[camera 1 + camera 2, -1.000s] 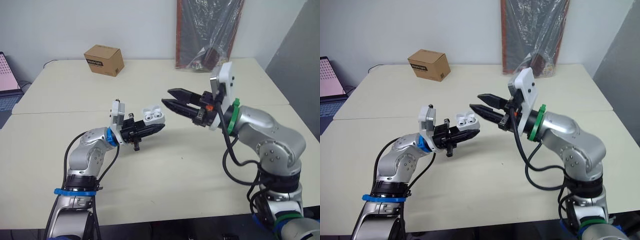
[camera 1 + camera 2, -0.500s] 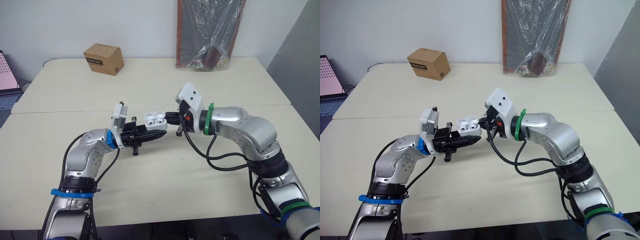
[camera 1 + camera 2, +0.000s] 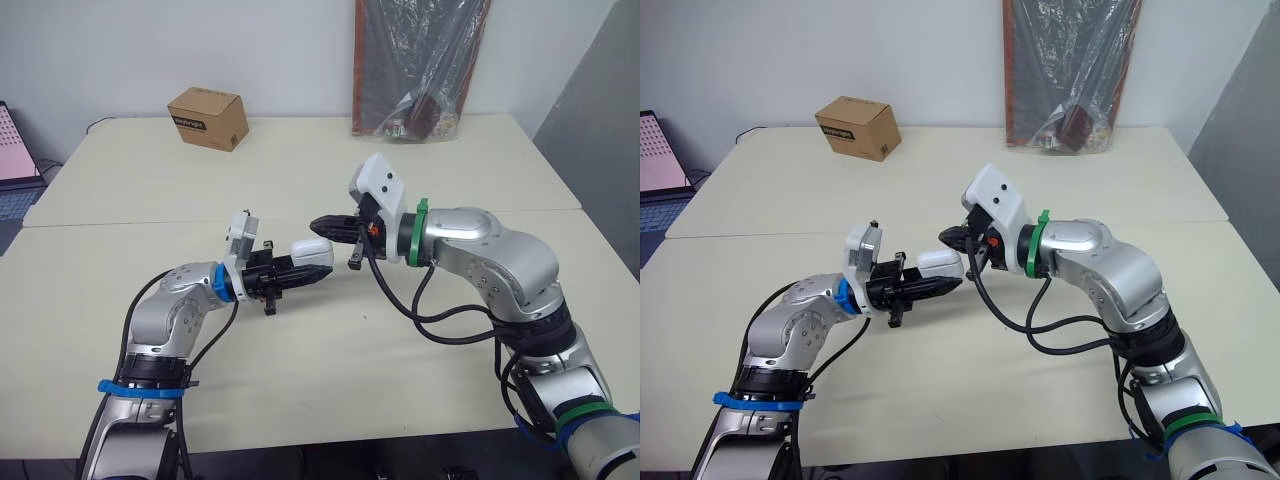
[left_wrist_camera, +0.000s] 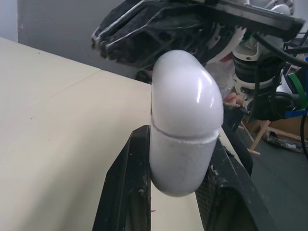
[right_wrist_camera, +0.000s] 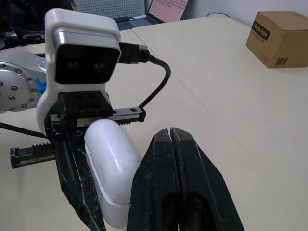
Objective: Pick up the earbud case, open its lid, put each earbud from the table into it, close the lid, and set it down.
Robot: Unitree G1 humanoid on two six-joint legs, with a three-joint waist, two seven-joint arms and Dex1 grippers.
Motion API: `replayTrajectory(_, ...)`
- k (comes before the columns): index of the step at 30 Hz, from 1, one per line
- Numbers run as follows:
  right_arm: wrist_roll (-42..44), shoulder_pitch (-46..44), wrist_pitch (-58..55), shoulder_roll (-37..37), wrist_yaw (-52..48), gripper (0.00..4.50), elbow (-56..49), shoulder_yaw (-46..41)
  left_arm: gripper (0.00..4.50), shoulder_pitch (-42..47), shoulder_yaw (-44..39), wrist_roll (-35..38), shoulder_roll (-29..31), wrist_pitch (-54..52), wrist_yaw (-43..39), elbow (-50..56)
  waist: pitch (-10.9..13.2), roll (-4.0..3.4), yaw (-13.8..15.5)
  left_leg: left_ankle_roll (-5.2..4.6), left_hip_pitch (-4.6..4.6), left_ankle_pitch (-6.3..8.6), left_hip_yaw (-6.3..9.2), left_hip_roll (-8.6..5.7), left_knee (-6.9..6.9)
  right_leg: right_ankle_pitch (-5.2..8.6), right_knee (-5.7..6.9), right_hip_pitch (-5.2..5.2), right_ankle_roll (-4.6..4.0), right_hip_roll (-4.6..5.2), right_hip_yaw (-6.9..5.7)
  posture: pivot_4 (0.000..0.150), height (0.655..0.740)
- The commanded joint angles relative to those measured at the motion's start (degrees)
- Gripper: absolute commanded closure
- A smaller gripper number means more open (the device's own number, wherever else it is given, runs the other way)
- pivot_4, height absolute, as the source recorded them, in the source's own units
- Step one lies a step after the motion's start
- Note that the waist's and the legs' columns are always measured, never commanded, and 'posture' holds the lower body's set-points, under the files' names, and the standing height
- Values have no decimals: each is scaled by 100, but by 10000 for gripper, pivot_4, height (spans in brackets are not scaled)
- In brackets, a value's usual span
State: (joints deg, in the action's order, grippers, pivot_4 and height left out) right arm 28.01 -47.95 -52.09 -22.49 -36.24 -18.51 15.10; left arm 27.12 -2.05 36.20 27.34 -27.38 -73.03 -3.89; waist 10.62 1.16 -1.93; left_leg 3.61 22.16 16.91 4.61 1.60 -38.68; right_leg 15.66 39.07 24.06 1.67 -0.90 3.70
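The pale bench (image 3: 120, 190) carries a cardboard box (image 3: 208, 118) at its far left, well apart from both arms. Above the bench's middle, the left end effector (image 3: 305, 275) clamps the white earbud case (image 3: 314, 251), lid closed, clear of the surface. The right end effector (image 3: 325, 224) has its fingers pressed together, tips just beside the case's lid end

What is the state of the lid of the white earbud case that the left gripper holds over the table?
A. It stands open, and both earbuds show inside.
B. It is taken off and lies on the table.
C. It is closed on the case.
C: in the left wrist view the earbud case, clamped in the left gripper, has its lid down, with only a thin seam between lid and body.
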Motion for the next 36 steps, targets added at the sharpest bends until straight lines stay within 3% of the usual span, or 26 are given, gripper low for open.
replayTrajectory(1,81,17,76,5,-109,44737,-353,-93,37293,172,-156,182,-8,-49,77,102,0,0,0,0,0,0,0,0,0,0,0,0,0,0,0,1500,7400)
replayTrajectory(8,11,202,-47,-80,-39,44737,-478,-48,37293,221,-227,332,-30,-220,151,128,0,0,1,0,0,0,-1,0,0,0,0,0,0,0,1,1500,7400)
replayTrajectory(15,252,350,-219,-670,-185,44737,-714,-756,37293,418,-137,437,193,-1536,851,52,0,0,11,0,0,0,1,-2,-2,0,0,-1,0,0,0,1500,7400)
replayTrajectory(23,356,1017,-412,-1211,-282,44737,-1177,-804,37293,844,195,131,248,-2646,1558,-406,0,0,6,0,0,0,3,-2,-1,0,0,-1,0,0,-2,1500,7400)
replayTrajectory(36,242,1405,-482,-1524,-257,44737,-1215,-723,37293,1172,426,-518,81,-2503,1787,-1449,0,1,10,0,-1,0,-2,-6,-2,0,0,-2,1,2,3,1500,7400)
